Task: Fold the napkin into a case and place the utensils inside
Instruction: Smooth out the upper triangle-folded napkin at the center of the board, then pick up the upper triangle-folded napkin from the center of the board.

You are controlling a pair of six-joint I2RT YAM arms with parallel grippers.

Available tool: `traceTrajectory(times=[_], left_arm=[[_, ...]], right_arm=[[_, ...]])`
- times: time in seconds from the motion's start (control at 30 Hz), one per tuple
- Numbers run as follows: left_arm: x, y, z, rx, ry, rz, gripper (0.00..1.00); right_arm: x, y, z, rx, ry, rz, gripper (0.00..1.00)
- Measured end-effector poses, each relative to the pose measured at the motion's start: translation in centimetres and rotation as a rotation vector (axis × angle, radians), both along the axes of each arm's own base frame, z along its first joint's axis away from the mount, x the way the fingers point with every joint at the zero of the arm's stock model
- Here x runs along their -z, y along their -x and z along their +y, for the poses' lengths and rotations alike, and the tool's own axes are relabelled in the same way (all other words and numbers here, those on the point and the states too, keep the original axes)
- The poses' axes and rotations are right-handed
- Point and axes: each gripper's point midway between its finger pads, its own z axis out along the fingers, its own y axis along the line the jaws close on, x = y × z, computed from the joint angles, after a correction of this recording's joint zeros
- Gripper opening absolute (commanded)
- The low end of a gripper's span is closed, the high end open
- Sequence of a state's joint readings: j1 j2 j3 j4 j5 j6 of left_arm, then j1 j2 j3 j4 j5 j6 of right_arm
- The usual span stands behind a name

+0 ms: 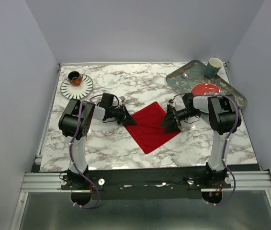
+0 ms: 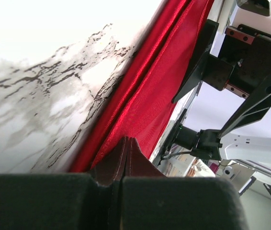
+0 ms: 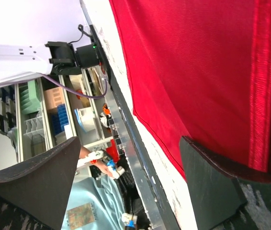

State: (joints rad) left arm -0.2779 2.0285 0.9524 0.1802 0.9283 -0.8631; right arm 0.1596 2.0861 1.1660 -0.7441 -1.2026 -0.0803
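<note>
Plain bright red cloth napkin (image 1: 151,127) lies flat mid-table, turned as a diamond, with one corner toward the table's near edge. A crease runs across it. It's not a case yet.

Left hand (image 1: 129,120) is at the napkin's left corner, clenched on it. The left wrist view shows a red fold pinched between the black pads (image 2: 174,201).

Right hand (image 1: 170,120) is at the right corner, spread wide. One finger is over the cloth, the other past its edge, nothing gripped.

Handling, my read: thin, limp and light, with a slight sheen, so it's likely to slide on the smooth marble table (image 1: 107,143). Take it at a corner or on the stitched hem, where there's more to bite. Pulling one corner will probably drag the whole sheet unless the opposite side is pinned.

Further out:
- **Far right corner:** dark green rectangular tray (image 1: 231,93) holding a round red plate (image 1: 206,89) and a teal cup (image 1: 214,67).
- **Far left corner:** black-and-white striped plate (image 1: 84,88) with a brown cup (image 1: 74,77).
</note>
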Motion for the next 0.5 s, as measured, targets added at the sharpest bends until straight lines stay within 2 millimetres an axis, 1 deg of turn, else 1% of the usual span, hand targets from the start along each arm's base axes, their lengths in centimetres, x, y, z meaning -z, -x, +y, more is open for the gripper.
traceTrajectory(times=[0.03,0.07,0.13,0.17,0.2,0.23,0.27,0.33,0.37,0.43,0.47,0.5], left_arm=[[0.0,0.0,0.0,0.000,0.000,0.000,0.03],[0.0,0.0,0.0,0.001,0.001,-0.001,0.09],[-0.1,0.0,0.0,0.004,0.004,-0.004,0.17],[-0.2,0.0,-0.1,0.008,0.009,-0.016,0.25],[-0.2,0.1,-0.1,0.009,0.010,-0.022,0.29],[-0.4,0.2,-0.1,0.013,0.012,-0.035,0.33],[-0.8,0.4,-0.2,0.020,0.016,-0.054,0.40],[-2.1,0.9,-0.2,0.030,0.030,-0.099,0.47],[-3.7,1.1,-0.3,0.041,0.050,-0.142,0.53],[-6.4,0.9,-0.4,0.058,0.074,-0.236,0.57],[-7.6,0.9,-0.4,0.068,0.082,-0.282,0.62],[-9.9,1.0,-0.3,0.087,0.086,-0.367,0.65]], right_arm=[[0.0,0.0,-0.1,0.002,0.001,0.003,0.89],[-0.1,0.0,-0.1,0.000,0.002,0.004,0.87],[-0.1,0.0,-0.1,-0.002,0.010,0.005,0.83],[-0.2,0.1,0.0,-0.008,0.013,0.001,0.82],[-0.5,0.2,0.1,-0.017,0.020,-0.005,0.80],[-0.9,0.1,0.2,-0.022,0.025,-0.019,0.78],[-1.3,-0.1,0.3,-0.025,0.030,-0.033,0.77],[-3.3,-1.2,0.6,-0.029,0.033,-0.109,0.76],[-4.3,-1.8,0.7,-0.029,0.031,-0.151,0.76],[-6.6,-2.9,1.0,-0.031,0.028,-0.244,0.80],[-7.6,-3.3,1.0,-0.030,0.034,-0.284,0.82],[-8.6,-3.7,0.9,-0.034,0.046,-0.336,0.86]])
